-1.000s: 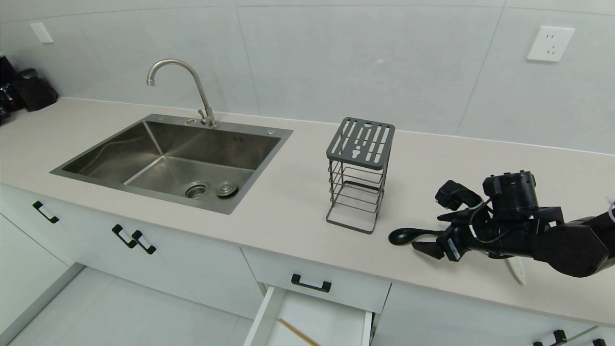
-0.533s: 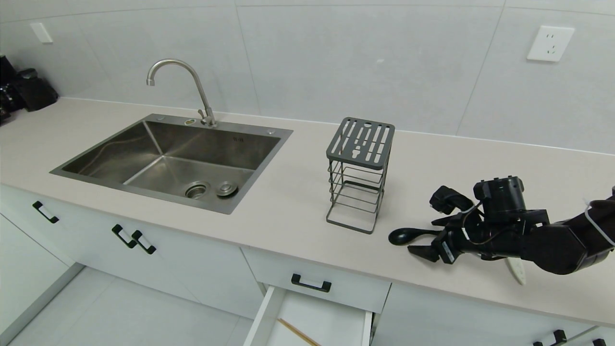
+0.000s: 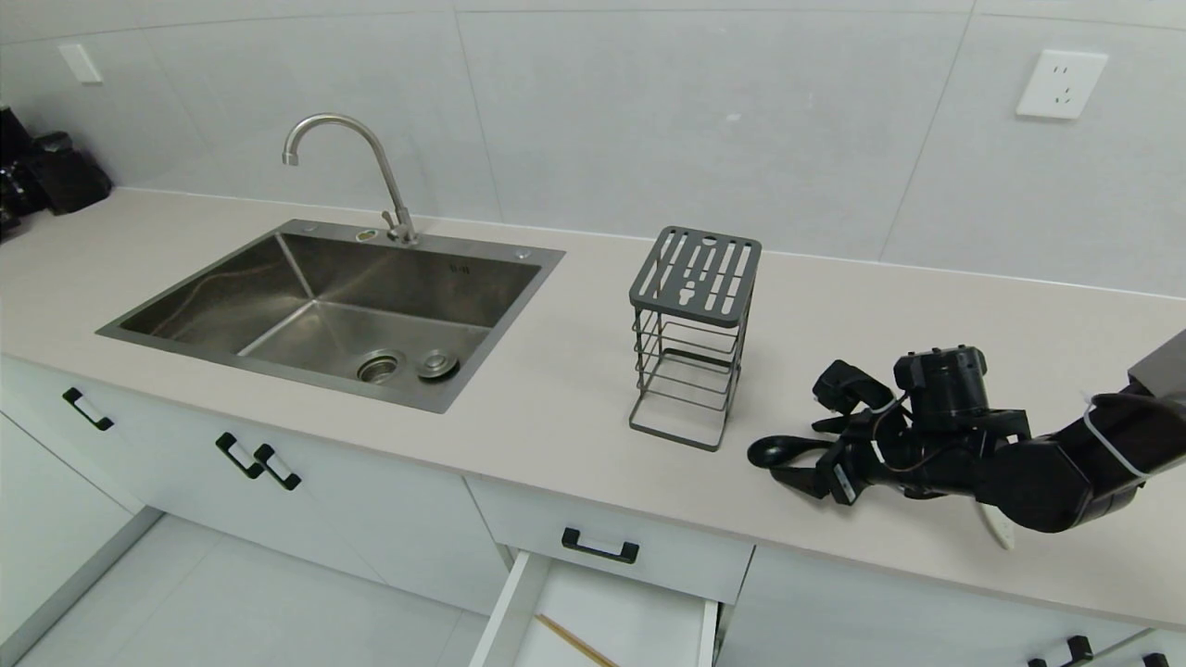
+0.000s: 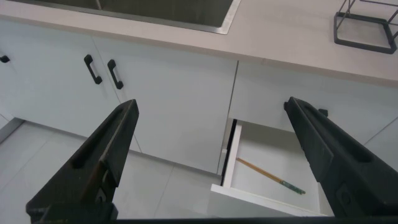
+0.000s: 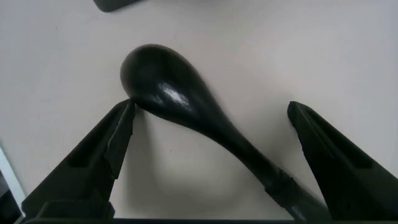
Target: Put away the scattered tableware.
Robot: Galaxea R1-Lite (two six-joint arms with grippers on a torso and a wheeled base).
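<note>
My right tool has crept left. Jaws spread, unclenched, either side of the black spoon lying flat on the bench, presumably lined up to pinch its neck.

The right gripper slides left along the counter, closing in on the black spoon. Its spread fingers, which a second ago lay behind the bowl, now straddle the spoon's neck, one tip just beside the bowl. The forearm behind it rises at the view's edge.
</note>
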